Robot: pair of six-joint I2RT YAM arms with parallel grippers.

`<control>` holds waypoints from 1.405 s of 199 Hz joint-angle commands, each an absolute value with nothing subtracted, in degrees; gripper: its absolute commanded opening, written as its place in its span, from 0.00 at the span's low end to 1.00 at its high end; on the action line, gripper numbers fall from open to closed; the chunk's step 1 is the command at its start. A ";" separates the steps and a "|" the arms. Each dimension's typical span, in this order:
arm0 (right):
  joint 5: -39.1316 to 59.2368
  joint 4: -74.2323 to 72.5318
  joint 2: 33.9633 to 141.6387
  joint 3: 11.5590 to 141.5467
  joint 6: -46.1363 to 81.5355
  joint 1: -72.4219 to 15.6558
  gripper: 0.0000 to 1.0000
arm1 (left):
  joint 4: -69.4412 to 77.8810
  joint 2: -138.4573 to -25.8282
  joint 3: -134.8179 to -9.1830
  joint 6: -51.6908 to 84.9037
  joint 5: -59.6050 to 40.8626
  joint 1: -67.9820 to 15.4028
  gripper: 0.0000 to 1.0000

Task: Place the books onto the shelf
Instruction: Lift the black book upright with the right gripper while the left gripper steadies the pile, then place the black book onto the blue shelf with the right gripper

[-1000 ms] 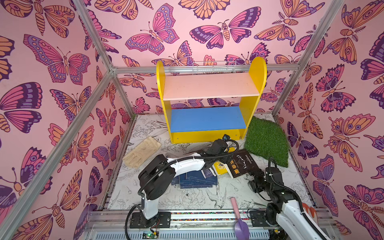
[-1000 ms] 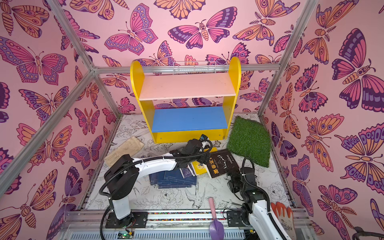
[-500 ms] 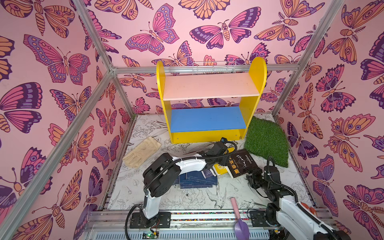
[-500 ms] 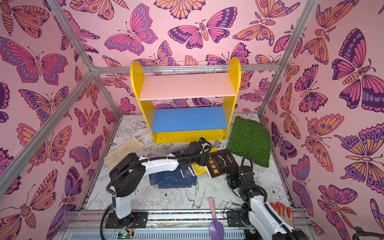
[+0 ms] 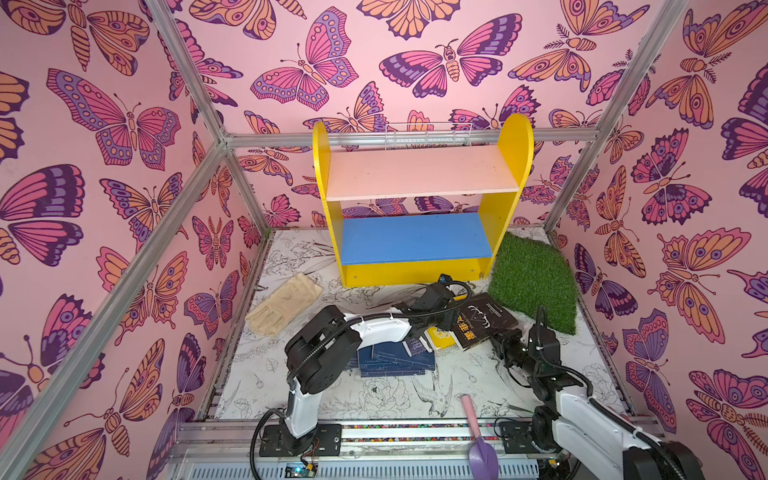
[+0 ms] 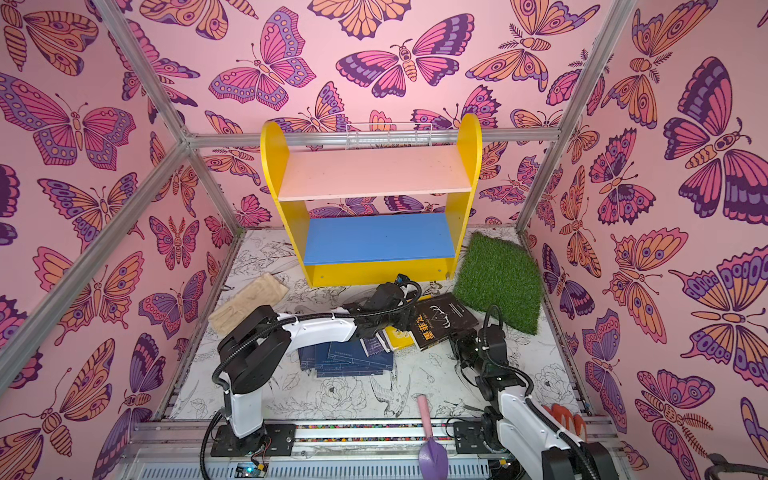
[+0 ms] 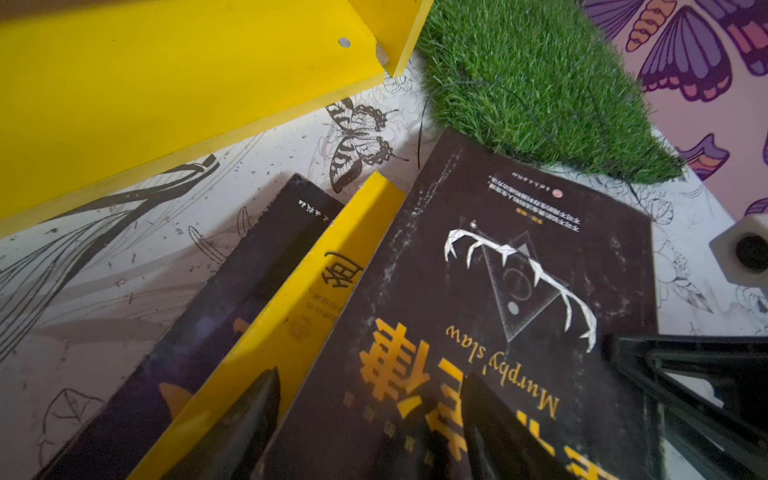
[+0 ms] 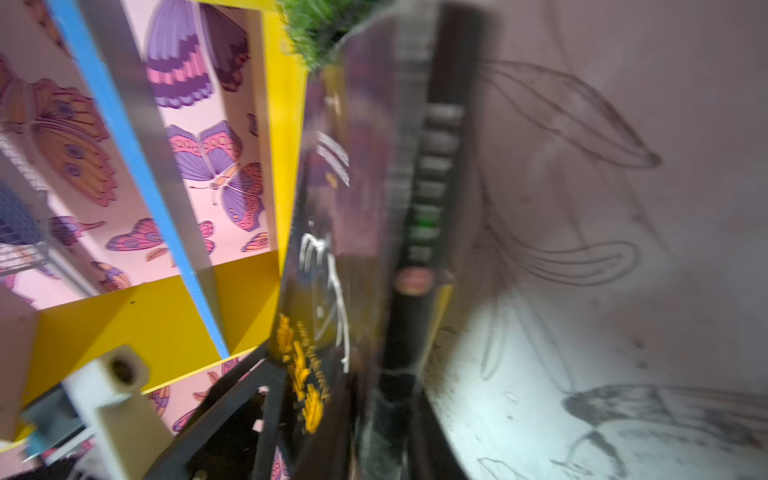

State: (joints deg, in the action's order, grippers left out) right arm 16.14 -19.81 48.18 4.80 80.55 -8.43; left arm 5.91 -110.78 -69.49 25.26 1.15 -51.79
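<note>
The black book [image 5: 486,320] lies partly on a yellow book [image 7: 316,291], on the floor before the shelf [image 5: 419,174]. The left gripper [image 7: 370,386] is spread over both. The right gripper [image 5: 498,343], in a blurred view, seems to pinch the black book's near edge.

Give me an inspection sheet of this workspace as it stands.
Surface: white floor sheet with ink drawings, flat, speckled with dirt.
Job's things: yellow-sided shelf with pink and blue boards holds no books; black paperback, yellow paperback and navy paperback stack are on the floor before it.
Clutter: beige glove, green turf mat, purple trowel with pink handle, white wire basket behind the shelf.
Grippers: left gripper open, fingers over the black paperback's edge; right gripper shut on that paperback's near edge, view blurred.
Cables: black cable loops at both wrists, no snag seen.
Surroundings: pink butterfly-print walls, aluminium frame.
</note>
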 commanded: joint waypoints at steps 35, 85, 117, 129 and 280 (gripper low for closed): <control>15.27 -8.75 36.01 8.06 74.54 -9.14 0.00 | 7.82 -103.34 -61.06 35.85 -3.25 -46.44 0.81; 20.98 -5.65 32.24 14.75 66.93 -10.50 0.00 | 5.88 -87.04 -50.77 44.94 3.30 -40.01 0.91; 23.54 -8.72 35.95 21.96 63.61 -15.03 0.00 | 2.67 -77.51 -42.17 50.10 5.79 -34.91 0.93; 22.98 -10.67 38.58 24.82 62.97 -17.73 0.00 | 1.39 -74.97 -39.86 50.16 6.53 -34.01 0.94; -6.67 -50.64 91.84 55.37 72.87 -22.40 0.00 | -5.13 -64.95 -33.13 53.53 8.99 -34.96 0.99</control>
